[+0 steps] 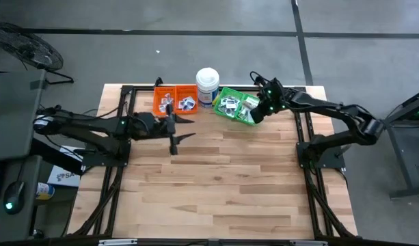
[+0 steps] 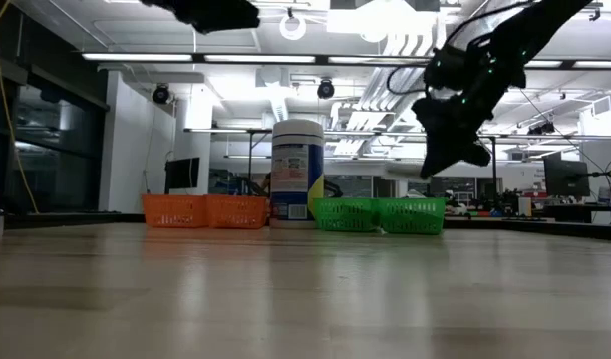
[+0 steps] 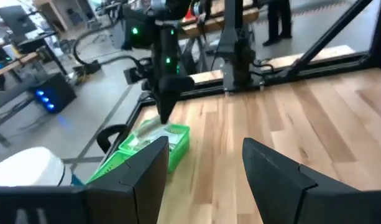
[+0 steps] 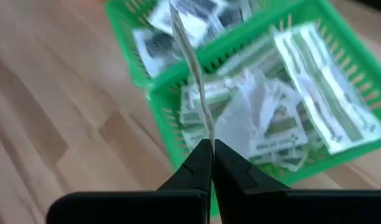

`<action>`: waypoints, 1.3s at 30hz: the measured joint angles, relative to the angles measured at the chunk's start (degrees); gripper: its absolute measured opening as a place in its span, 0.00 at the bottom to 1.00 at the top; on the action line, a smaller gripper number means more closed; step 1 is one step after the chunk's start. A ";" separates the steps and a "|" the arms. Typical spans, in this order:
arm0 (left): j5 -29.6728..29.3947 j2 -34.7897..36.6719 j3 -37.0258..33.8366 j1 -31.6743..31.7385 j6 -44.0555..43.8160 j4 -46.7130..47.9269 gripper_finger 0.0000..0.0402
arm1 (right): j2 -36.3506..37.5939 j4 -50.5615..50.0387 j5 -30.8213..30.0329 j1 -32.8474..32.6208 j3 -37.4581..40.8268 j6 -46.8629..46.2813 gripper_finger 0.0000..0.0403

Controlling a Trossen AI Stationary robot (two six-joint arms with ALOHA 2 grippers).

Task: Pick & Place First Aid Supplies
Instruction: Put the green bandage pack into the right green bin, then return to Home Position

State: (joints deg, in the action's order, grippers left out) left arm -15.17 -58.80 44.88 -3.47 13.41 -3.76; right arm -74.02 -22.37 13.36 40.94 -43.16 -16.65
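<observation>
Where overhead hides it, right claw (image 4: 210,148) clenched on thin packet (image 4: 191,68) above green bin (image 4: 314,18); left claw (image 3: 202,168) released.

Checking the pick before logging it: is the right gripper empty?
No: in the right wrist view the right gripper is shut on a thin packet, held edge-on above the green bin.

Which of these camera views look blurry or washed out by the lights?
Right wrist view: the green bin and its packets are smeared with blur. Low view: ceiling lights glare overhead, and the near tabletop is soft. Left wrist view: the left tool's fingers are out of focus. High view: evenly lit.
</observation>
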 joint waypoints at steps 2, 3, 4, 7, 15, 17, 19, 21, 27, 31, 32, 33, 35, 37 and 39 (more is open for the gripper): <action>3.19 2.55 -1.86 2.62 0.02 -0.43 0.50 | -1.86 0.02 0.07 0.36 0.02 -0.10 0.00; 4.57 3.63 -2.36 3.91 0.00 -0.88 0.50 | -2.62 0.27 0.07 0.36 0.02 -0.33 0.00; 5.98 4.57 -2.82 5.08 0.11 -1.14 0.50 | -3.36 0.39 0.07 0.40 0.02 -0.45 0.00; 10.88 7.15 -4.09 9.15 1.15 -0.74 0.50 | -5.36 0.78 -0.59 0.45 0.00 -1.27 0.00; 24.88 12.49 -5.37 19.51 3.80 0.85 0.50 | -7.80 0.35 -1.23 0.45 0.00 -2.88 0.00; 28.48 13.41 -5.37 21.64 4.40 1.52 0.50 | -7.72 0.00 -0.85 0.45 0.00 -3.65 0.00; 32.08 14.15 -5.37 23.52 4.48 1.65 0.50 | -7.42 -0.36 0.11 0.45 0.00 -4.14 0.01; 35.00 14.75 -5.37 24.89 4.32 1.80 0.50 | -6.86 -0.30 0.52 0.42 0.00 -4.93 0.02; 37.38 16.18 -5.37 25.60 2.76 2.09 0.50 | -3.82 -0.94 0.55 0.42 0.00 -5.65 0.14; 40.20 17.17 -5.37 25.60 3.27 3.93 0.50 | -0.63 -2.44 0.42 0.42 0.00 -6.56 0.25; 40.34 17.39 -5.37 25.58 3.21 4.45 0.50 | 0.38 -2.91 0.36 0.42 0.00 -6.82 0.27; 40.34 17.69 -5.37 25.60 3.15 4.69 0.50 | 1.32 -3.44 0.39 0.42 0.00 -6.93 0.30; 40.05 18.76 -5.37 25.60 3.07 5.20 0.50 | 3.42 -3.90 0.66 0.40 0.00 -6.95 0.33; 39.92 20.03 -5.37 25.60 3.41 5.50 0.50 | 5.80 -4.33 0.68 0.38 0.00 -7.52 0.35; 39.88 21.52 -5.37 25.60 4.04 6.48 0.50 | 8.40 -4.67 0.29 0.28 0.00 -8.31 0.37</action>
State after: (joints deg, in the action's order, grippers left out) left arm 24.71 -37.28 39.51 22.13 17.46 2.72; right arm -65.62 -27.04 13.65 41.22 -43.16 -24.96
